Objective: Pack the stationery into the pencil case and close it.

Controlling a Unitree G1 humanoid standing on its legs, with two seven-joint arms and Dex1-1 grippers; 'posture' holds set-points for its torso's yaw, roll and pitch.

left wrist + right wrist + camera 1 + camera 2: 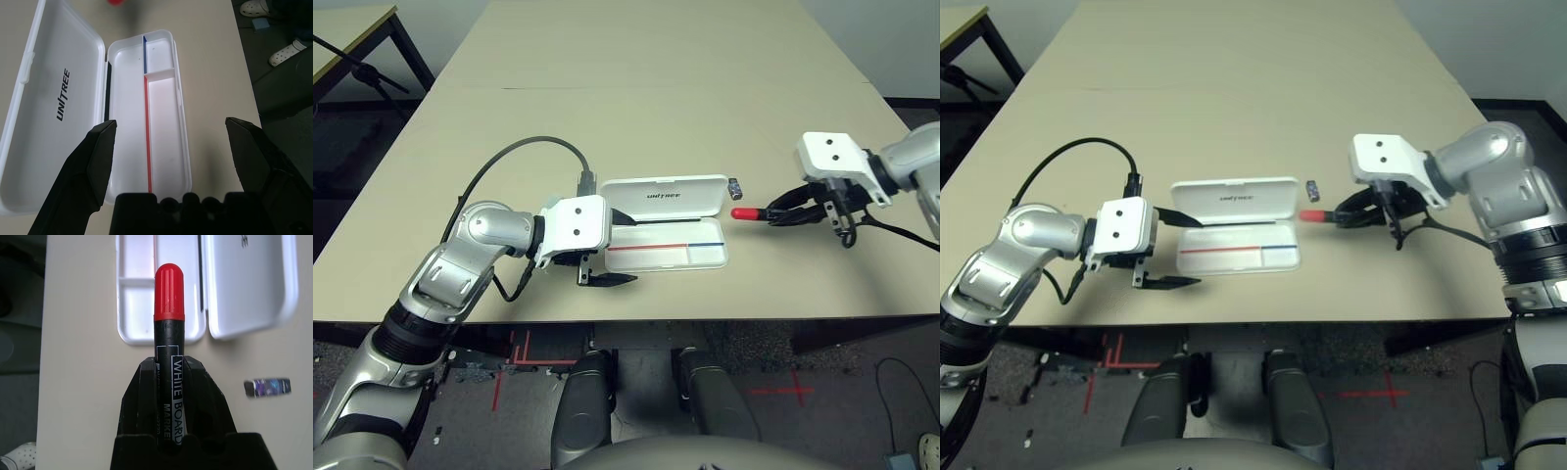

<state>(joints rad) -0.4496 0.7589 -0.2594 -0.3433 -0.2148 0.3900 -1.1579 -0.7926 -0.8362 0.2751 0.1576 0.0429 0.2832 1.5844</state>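
Note:
The white pencil case point(666, 198) lies open in the middle of the table, its lid with dark lettering flat behind the tray point(705, 257), which has a red-and-blue line. My left gripper point(632, 250) is open at the case's left end, one finger over the lid's edge and one in front of the tray point(164, 122). To the right of the case, my right gripper point(773, 211) is shut on a red-capped black marker point(169, 293) whose cap points at the case. A tiny dark silvery block point(735, 186) lies on the table by the lid's right end.
The beige table point(636, 88) stretches far back behind the case. A black cable point(514, 147) loops from my left wrist. Another table point(342, 29) stands at the far left. The near table edge runs just in front of the tray.

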